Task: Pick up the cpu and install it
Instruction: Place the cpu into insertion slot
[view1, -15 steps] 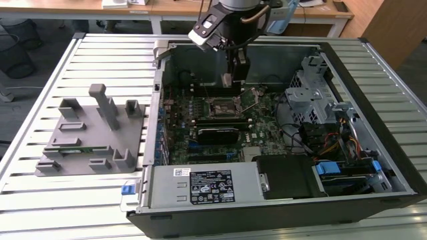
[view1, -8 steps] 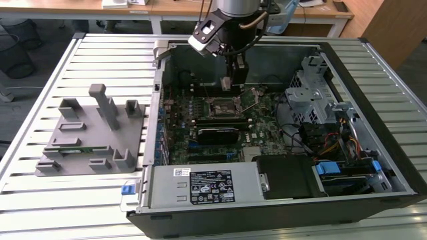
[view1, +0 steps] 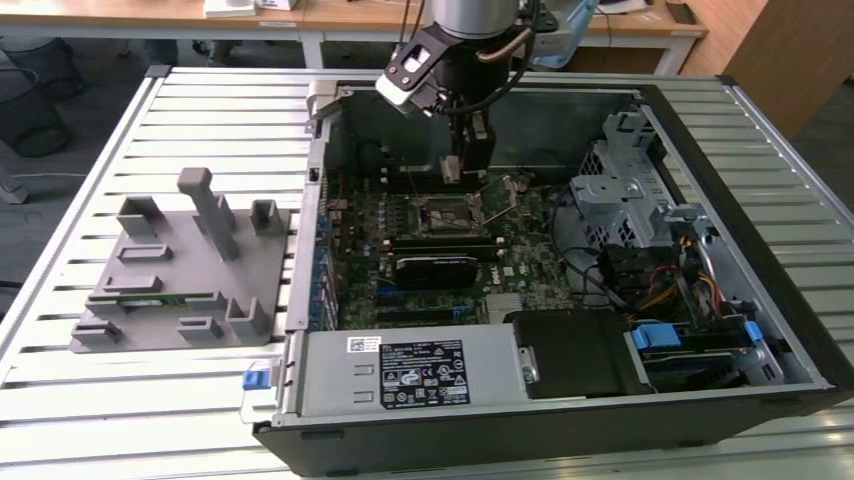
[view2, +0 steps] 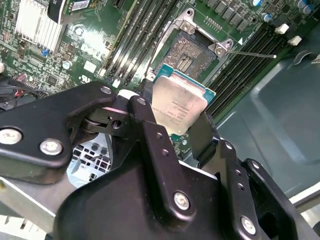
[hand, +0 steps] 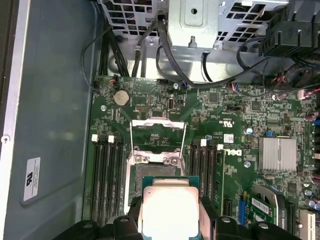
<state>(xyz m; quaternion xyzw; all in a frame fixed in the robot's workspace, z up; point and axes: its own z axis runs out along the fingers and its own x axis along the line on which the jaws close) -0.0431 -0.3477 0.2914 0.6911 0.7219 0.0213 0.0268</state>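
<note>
Jaws: clenched on the cpu (view2: 179, 105), one black finger on each of two opposite edges, as both wrist views show.
Cpu: held inside the computer case (view1: 747, 115), above the motherboard (hand: 225, 115), with its silvery metal top facing the first wrist view (hand: 170, 210). It is clear of the board and not seated.
Socket: open (hand: 157, 152), with its metal load plate (hand: 157, 131) swung up. In the second wrist view the bare contact field (view2: 186, 52) lies just beyond the held cpu's edge.
Arm: reaches down into the case from the far side in the exterior view, its tip (view1: 458, 165) over the far edge of the socket (view1: 447, 213).
Memory slots: black rows on both sides of the socket (hand: 107, 175) (hand: 205, 162).
Heatsink: a small finned silver block (hand: 276, 154) on the board, well apart from the socket.
Worktop: slatted metal (view1: 200, 110). It carries the case and, on the exterior view's left, a grey parts fixture (view1: 187, 270).
</note>
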